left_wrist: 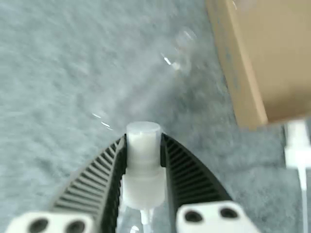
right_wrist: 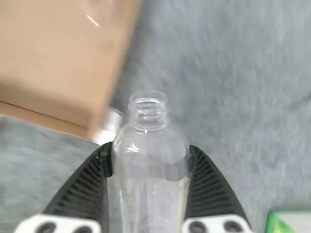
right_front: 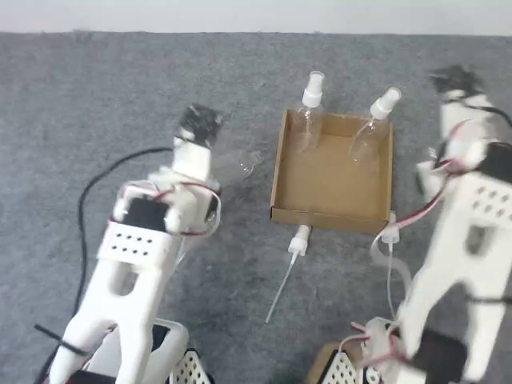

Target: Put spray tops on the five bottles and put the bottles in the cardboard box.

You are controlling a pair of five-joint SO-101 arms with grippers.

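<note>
Pinching a spray top is the left claw. Right claw grips an open-necked bottle near the cardboard box.

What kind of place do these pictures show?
Probably a robotics test bench: two white arms at a grey cloth-covered table, with a cardboard box and clear spray bottles laid out.

The cardboard box is set mid-table. Inside, a topped bottle and a second topped bottle are leaned on its far wall. A further bottle is laid left of the box. One spray top is laid just before the near wall, another top at the near right corner. A third top is held in the left gripper, an open bottle in the right gripper
</note>
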